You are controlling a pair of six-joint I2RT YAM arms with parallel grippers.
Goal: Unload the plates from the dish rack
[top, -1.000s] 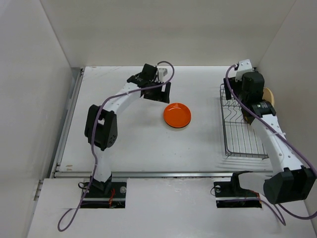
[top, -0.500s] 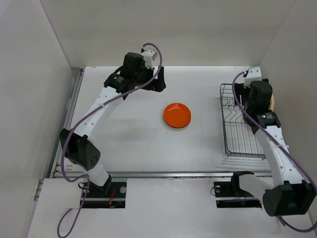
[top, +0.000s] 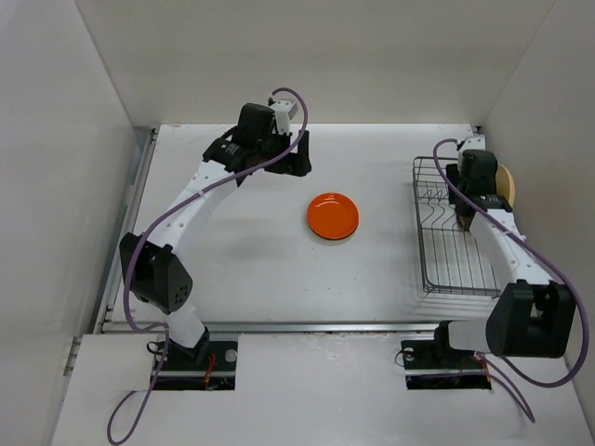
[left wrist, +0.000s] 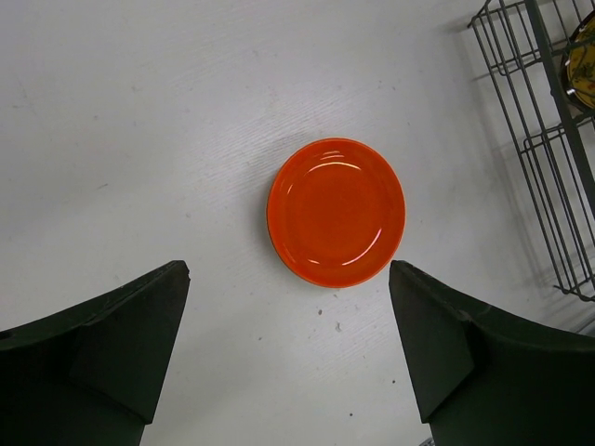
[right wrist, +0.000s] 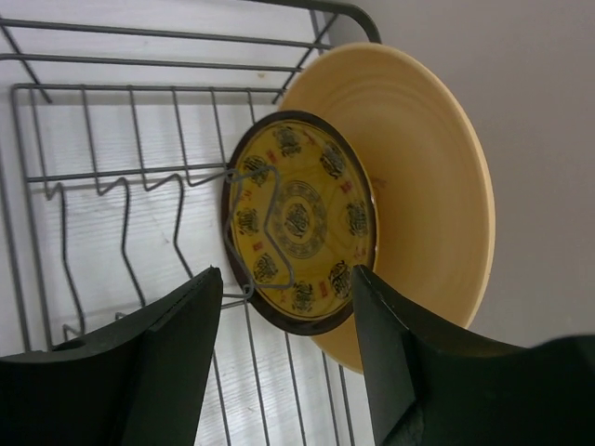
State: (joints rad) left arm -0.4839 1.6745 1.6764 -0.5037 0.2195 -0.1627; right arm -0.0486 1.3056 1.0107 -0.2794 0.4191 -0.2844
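Observation:
An orange plate point(top: 333, 216) lies flat on the table, also in the left wrist view point(left wrist: 337, 211). The wire dish rack point(top: 446, 251) stands at the right; a gold-patterned dark plate point(right wrist: 299, 221) and a larger tan plate point(right wrist: 423, 186) stand on edge in it. The tan plate's rim point(top: 505, 181) shows by the right wall. My left gripper point(top: 299, 160) is open and empty, up and left of the orange plate. My right gripper point(right wrist: 288, 297) is open just before the gold-patterned plate, its jaws either side of the plate's lower edge, not touching.
White walls close the table on three sides; the right wall stands right behind the rack. The rack's corner point(left wrist: 539, 121) shows at the left wrist view's right edge. The rack's near slots hold no plates.
The left arm has risen and settled. The right gripper has moved over the rack's far end toward the standing plates.

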